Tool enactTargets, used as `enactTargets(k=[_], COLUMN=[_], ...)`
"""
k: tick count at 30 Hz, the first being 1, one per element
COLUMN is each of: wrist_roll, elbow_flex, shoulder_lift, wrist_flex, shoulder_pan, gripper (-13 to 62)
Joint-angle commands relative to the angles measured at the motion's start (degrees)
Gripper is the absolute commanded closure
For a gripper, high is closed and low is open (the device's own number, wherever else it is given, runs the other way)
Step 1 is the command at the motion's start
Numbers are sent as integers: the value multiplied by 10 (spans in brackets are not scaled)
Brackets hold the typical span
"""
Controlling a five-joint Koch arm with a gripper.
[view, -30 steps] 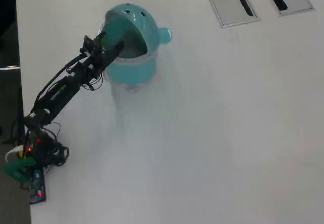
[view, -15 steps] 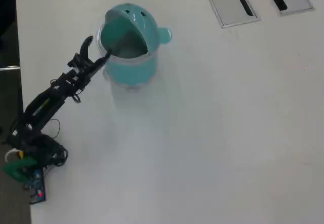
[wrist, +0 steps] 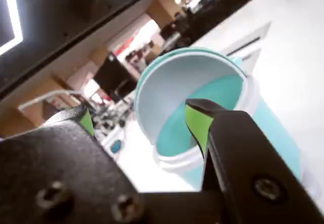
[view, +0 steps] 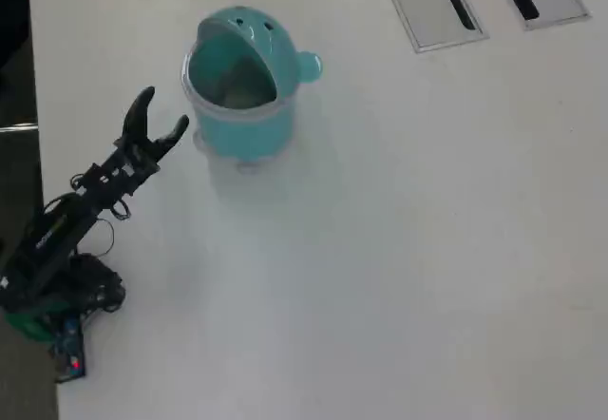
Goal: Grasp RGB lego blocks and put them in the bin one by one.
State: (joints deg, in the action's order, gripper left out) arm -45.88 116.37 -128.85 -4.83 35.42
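The teal bin [view: 245, 106] stands on the white table at the upper left of the overhead view, its domed lid swung back and its mouth open. The wrist view shows its pale inside and teal wall [wrist: 276, 127] close ahead. My gripper [view: 163, 111] is open and empty, just left of the bin in the overhead view. Its green-padded fingers [wrist: 197, 125] are part open in the wrist view, gripper [wrist: 139, 117]. No red, blue or yellow-green block shows in either view.
Two flat grey slotted panels [view: 432, 2] lie at the table's top right. The arm's base [view: 47, 296] stands at the left table edge. The white table [view: 399, 249] stretches to the right and front.
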Motion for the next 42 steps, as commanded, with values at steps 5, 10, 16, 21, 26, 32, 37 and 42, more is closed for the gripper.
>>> enactTargets(k=[5,10,16,21,26,32,37,42], wrist_roll=[111,231,319,361,378,389,394,394], elbow_flex=[33,111,261,380,460,519,546,571], shoulder_lift=[-62,-65,-65,-64,-64,-64,-63,-64], wrist_flex=[49,177,364,489,561,621,647,672], shoulder_pan=[-52,-128,-207,-243,-260,-269,-286,-291], gripper=[155,155,165,166,165,165,165,165])
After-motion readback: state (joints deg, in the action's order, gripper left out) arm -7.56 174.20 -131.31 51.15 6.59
